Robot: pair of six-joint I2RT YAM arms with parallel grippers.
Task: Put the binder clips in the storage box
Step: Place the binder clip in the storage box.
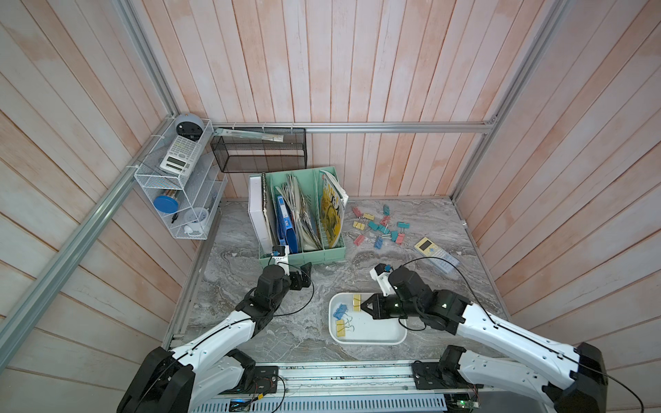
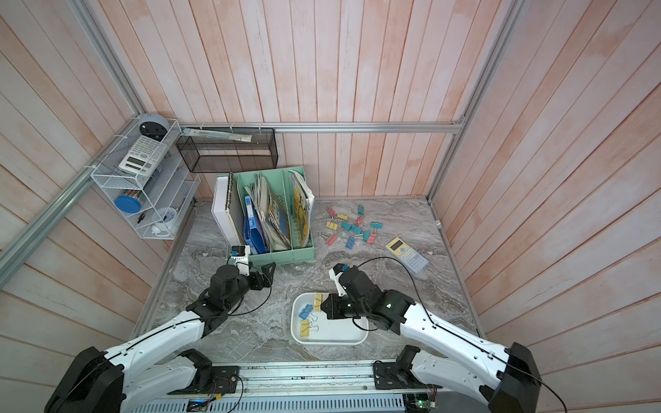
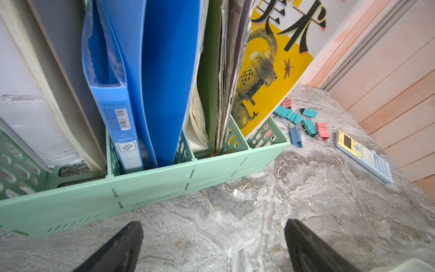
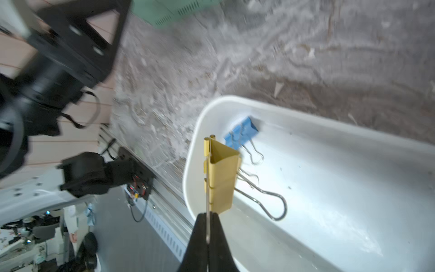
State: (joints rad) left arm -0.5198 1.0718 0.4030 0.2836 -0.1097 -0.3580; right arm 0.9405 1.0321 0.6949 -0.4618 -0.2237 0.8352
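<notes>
Near the front edge of the table (image 1: 465, 286) sits the box (image 1: 368, 341), and over its far edge the right hand (image 4: 207, 217) pinches a yellow clip (image 4: 221, 179) by its wire handle, seemingly to drop it in, while the left hand (image 3: 213, 245) hovers spread and empty, the loose clips (image 1: 379, 227) heaped toward the back right corner.

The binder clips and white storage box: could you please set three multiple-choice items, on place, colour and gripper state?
1. The loose pastel binder clips lie: A) on the grey marbled table beside the mint-green plastic file holder; B) in a mesh basket; C) on a wire shelf.
2. The wire-handled clip held by the right gripper is: A) pink; B) yellow; C) teal.
3. The left gripper is: A) open; B) shut on a clip; C) gripping a calculator.
A, top views show it; B, its body is yellow; A, fingers apart.
</notes>
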